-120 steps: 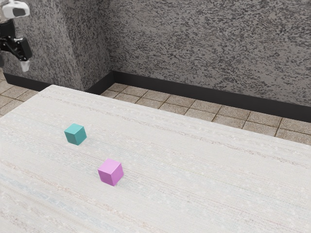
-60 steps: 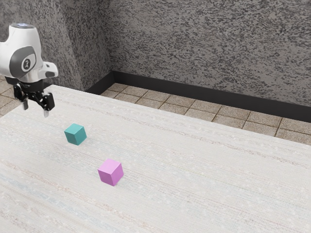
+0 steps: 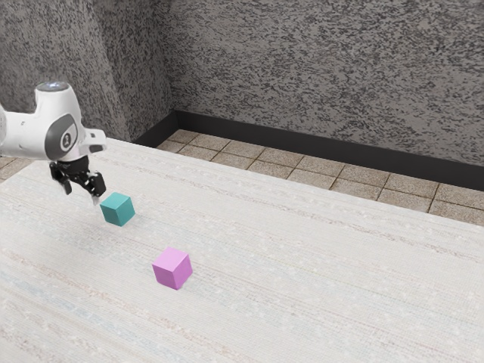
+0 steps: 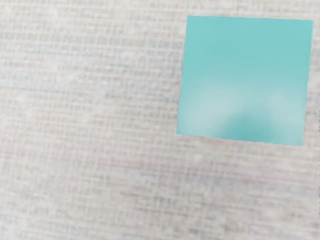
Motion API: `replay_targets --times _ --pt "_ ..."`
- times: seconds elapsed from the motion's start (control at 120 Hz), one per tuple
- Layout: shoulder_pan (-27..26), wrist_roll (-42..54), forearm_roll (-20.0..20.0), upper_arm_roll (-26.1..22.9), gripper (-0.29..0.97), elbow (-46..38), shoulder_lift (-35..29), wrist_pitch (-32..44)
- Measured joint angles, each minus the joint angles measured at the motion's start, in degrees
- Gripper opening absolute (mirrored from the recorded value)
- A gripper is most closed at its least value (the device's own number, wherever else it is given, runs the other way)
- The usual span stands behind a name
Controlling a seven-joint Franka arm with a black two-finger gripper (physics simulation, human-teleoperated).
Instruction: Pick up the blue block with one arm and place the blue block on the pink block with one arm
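The gripper is seen with its fingers apart, just beside the blue block (teal in shade), on the exterior view's left of it. The block is set on the table. The pink block is placed near the blue block, not touching it.

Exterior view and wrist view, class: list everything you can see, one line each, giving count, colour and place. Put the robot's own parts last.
blue block: one, teal-blue, on the table, just beside the gripper
pink block: one, pink, on the table, nearer the camera, apart from the blue block
table: one, pale wood grain, under both blocks
floor: brown tiles, behind the table
walls: grey speckled, dark baseboard
arm: one, white and grey, exterior view's left
gripper: one, black, open, low over the table
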Motion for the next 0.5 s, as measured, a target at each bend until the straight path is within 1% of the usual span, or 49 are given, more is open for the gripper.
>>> replay_targets --times 0.058,0.167,0.35,0.5 --pt "2.0 0.8 0.0 -2.6 0.68 1.8 1.6 0.5" --pt "2.9 2.1 -0.1 -4.9 0.68 3.6 3.0 1.2" --pt "3.1 3.8 -0.6 -5.8 0.68 7.3 8.2 1.7" --pt "4.1 4.7 -0.9 -8.1 0.68 10.2 11.7 1.9"
